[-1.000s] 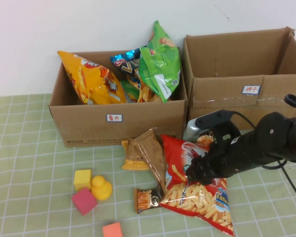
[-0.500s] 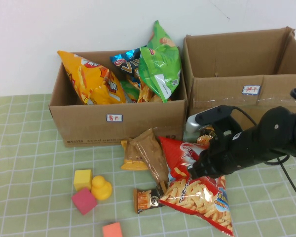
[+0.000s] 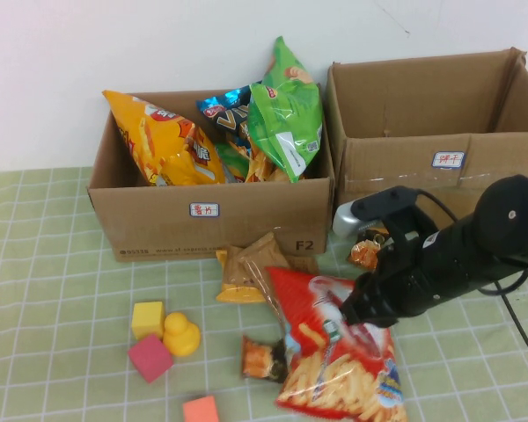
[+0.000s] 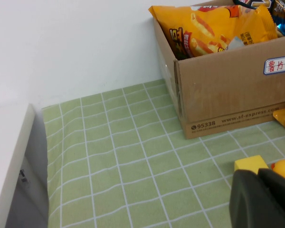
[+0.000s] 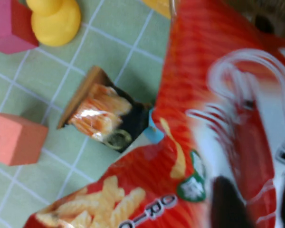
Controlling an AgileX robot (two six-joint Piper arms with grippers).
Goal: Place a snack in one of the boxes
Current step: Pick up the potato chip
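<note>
Green-checked worktop [image 3: 53, 264]: I see right tool [image 3: 359, 314] opening above red snack bag [image 3: 339, 356] near the boxes; boxing remains. Left tool [image 4: 261, 199] shut, empty, parked left. Right box [image 3: 422, 167] empty.

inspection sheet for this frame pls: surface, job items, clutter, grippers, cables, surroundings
Surface: green checked tablecloth, flat.
Job's things: red crinkly snack bag, loose below the right gripper; left cardboard box holds yellow, blue and green bags; right cardboard box looks empty.
Clutter: brown snack packet, small dark orange packet, yellow cube, yellow duck, pink cube, salmon block.
Grippers: right gripper partly open above the red bag; left gripper shut, raised away from the items.
Cables: black cable behind the right arm.
Surroundings: white wall.
</note>
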